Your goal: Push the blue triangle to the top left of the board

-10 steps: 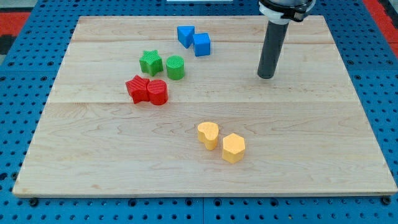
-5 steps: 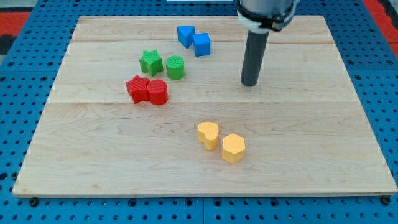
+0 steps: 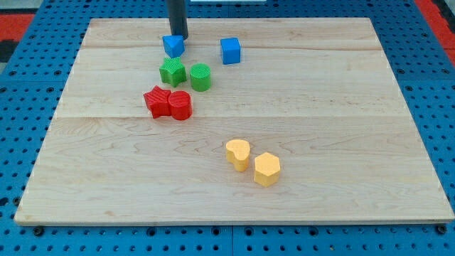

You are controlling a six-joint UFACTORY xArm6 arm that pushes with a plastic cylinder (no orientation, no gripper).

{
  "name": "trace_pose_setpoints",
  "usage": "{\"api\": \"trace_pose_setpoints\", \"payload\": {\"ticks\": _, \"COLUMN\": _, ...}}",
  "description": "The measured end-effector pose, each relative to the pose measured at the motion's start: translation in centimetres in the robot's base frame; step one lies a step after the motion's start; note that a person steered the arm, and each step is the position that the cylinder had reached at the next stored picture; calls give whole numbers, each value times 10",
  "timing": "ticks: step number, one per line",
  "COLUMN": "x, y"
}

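The blue triangle point(image 3: 173, 46) lies near the view's top, left of centre, just above the green star point(image 3: 172, 72). My tip point(image 3: 179, 37) stands right behind the triangle, at its upper right edge, touching or nearly touching it. The blue cube point(image 3: 229, 51) sits apart to the triangle's right.
A green cylinder point(image 3: 200, 77) stands next to the green star. A red star point(image 3: 157, 101) and a red cylinder point(image 3: 180, 105) sit below them. A yellow heart point(image 3: 238, 153) and a yellow hexagon point(image 3: 267, 169) lie lower, right of centre, on the wooden board point(image 3: 341, 142).
My tip has swept from the board's right side to the top, left of centre. The blue triangle has slid left and slightly down, away from the blue cube, towards the green star.
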State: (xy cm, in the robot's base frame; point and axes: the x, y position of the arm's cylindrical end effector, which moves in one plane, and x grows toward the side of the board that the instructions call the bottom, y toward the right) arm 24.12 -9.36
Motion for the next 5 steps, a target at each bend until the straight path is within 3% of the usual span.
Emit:
{"api": "trace_pose_setpoints", "payload": {"ticks": 1, "x": -1, "y": 63}}
{"api": "trace_pose_setpoints", "payload": {"ticks": 2, "x": 6, "y": 49}}
{"api": "trace_pose_setpoints", "payload": {"ticks": 3, "x": 14, "y": -23}}
{"api": "trace_pose_setpoints", "payload": {"ticks": 5, "x": -22, "y": -2}}
